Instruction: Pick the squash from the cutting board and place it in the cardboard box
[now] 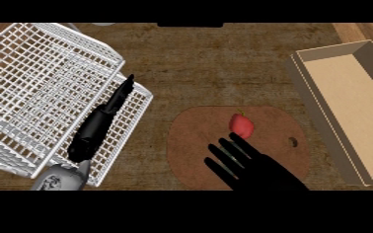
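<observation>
Head view shows a small red squash (242,125) lying on the brown cutting board (197,153), near the board's top middle. Its long side runs up and down the frame, with a tiny stem pointing up. The right hand (251,165) is open, fingers straight, and their tips are just below the squash. The cardboard box (342,94) sits at the right edge, with bare counter (218,69) between. The left hand (102,123), fingers straight, lies over the white wire basket (44,79) at the left.

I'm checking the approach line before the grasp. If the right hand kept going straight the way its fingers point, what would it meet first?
Probably the red squash on the cutting board: the right hand points up-left, fingertips just short of it, though height is unclear.
</observation>
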Action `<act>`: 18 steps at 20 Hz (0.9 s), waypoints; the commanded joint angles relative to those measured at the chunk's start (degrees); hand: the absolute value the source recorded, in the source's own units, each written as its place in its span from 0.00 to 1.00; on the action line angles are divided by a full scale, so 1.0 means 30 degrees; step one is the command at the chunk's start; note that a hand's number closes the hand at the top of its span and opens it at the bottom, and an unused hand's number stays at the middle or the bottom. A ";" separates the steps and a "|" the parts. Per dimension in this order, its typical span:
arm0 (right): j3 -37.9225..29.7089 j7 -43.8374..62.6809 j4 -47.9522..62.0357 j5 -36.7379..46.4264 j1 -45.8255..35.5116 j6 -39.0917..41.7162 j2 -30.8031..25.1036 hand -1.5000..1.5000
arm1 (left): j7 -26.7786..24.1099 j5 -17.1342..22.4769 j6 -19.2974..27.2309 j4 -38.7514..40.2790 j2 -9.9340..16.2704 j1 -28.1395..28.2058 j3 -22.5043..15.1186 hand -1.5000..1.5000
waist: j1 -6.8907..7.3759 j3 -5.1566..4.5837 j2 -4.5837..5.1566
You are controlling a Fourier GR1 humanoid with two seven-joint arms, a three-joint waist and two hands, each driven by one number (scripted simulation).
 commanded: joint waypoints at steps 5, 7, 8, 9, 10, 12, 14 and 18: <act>0.0743 -0.0829 0.3521 0.2034 -0.0415 -0.1431 0.1448 0.00 | 0.0862 0.0331 -0.1005 -0.0148 0.1780 -0.2108 0.2568 0.50 | 0.0108 0.0247 -0.0050; 0.0523 -0.0341 0.3275 0.1850 -0.0675 -0.0677 0.2328 0.00 | -0.0289 -0.0207 -0.1057 -0.0279 0.1978 -0.0771 0.2326 0.50 | 0.0154 0.0228 -0.0086; 0.0649 -0.0510 0.1972 0.1725 0.0552 -0.0583 0.1273 0.00 | 0.0873 -0.0273 -0.0894 -0.1241 0.1903 -0.0695 0.2165 0.50 | 0.0013 0.0237 -0.0146; 0.0541 -0.1361 0.3310 0.1849 -0.0151 -0.1186 0.1717 0.00 | 0.0878 0.0188 -0.1353 -0.0125 0.1575 -0.2018 0.2544 0.50 | -0.0009 0.0237 -0.0073; 0.0518 -0.1695 0.3948 0.1934 -0.0011 -0.1730 0.2002 0.00 | 0.1074 -0.0594 -0.0560 0.0060 0.0583 -0.2219 0.1870 0.50 | -0.0049 0.0240 -0.0065; 0.0248 -0.2306 0.4434 0.2005 -0.0201 -0.1858 0.1724 0.00 | -0.0806 0.0132 -0.1730 0.1551 0.1610 -0.1941 0.3245 0.50 | -0.0069 0.0227 -0.0028; -0.0149 -0.2793 0.5072 0.2087 0.0260 -0.2636 0.1242 0.00 | 0.0324 -0.0192 -0.1477 -0.0137 0.1669 -0.1774 0.3091 0.50 | -0.0013 0.0245 -0.0068; 0.0417 -0.1769 0.6367 0.3461 -0.0111 -0.2496 0.3186 0.00 | 0.0571 -0.0173 -0.1693 -0.1084 0.1301 -0.0761 0.2977 0.50 | 0.0129 0.0238 -0.0105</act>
